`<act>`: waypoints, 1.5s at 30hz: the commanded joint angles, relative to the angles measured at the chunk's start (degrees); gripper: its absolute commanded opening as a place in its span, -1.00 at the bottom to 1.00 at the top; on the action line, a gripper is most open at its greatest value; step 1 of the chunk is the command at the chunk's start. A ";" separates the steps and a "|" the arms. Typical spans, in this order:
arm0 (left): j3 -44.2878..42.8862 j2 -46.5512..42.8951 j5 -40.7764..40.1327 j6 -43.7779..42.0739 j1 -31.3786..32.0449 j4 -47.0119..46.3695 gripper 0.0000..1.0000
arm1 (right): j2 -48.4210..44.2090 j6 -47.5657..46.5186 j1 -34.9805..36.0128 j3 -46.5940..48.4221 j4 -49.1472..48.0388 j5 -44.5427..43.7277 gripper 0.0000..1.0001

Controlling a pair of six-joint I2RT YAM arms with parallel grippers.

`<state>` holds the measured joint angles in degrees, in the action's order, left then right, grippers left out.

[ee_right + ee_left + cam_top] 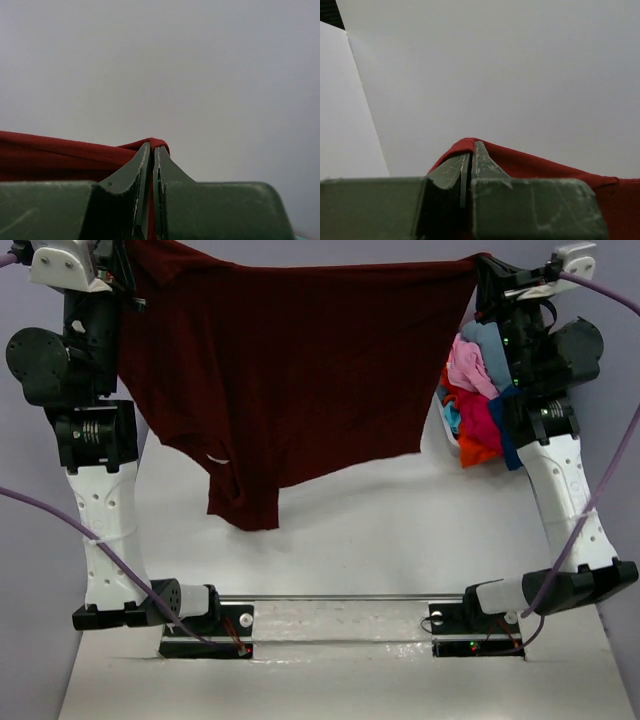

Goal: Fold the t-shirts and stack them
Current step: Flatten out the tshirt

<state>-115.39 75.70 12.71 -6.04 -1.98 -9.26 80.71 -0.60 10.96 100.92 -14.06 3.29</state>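
Both arms raised high, wide apart. Left gripper (471,150) at 11 o'clock, right gripper (154,148) at 1 o'clock, each clamped tight on maroon t-shirt (300,370) edge.

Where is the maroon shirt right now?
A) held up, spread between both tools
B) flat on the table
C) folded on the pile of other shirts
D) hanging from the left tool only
A: the maroon shirt hangs spread in the air, with one top corner pinched in the left tool and the other in the right tool.
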 commanded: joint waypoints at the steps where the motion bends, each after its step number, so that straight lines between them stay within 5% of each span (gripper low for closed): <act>1: -0.89 -5.73 -3.22 -3.36 -0.57 -4.63 -0.89 | -8.44 -0.89 -0.50 -0.55 -0.80 1.28 -0.86; 19: -0.27 -15.84 -3.66 -6.08 -0.57 1.96 -0.89 | -20.50 -0.90 -0.50 -2.14 6.94 6.64 -0.87; 29: -9.23 -16.11 -14.18 -3.63 -0.57 10.39 -0.89 | -25.51 3.06 -0.50 -4.94 14.50 5.51 -0.86; 35: 9.08 -17.95 -16.31 1.99 -0.57 10.93 -0.89 | -25.08 5.69 -0.50 -15.39 22.32 -7.32 -0.87; 45: 33.38 -18.32 -13.94 10.53 -0.57 4.08 -0.89 | -17.88 10.44 -0.50 -29.81 19.44 -10.06 -0.87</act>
<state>-85.47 56.88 2.22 2.37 -1.93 3.33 60.42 8.82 10.98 73.63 6.79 -0.73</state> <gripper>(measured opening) 0.091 0.088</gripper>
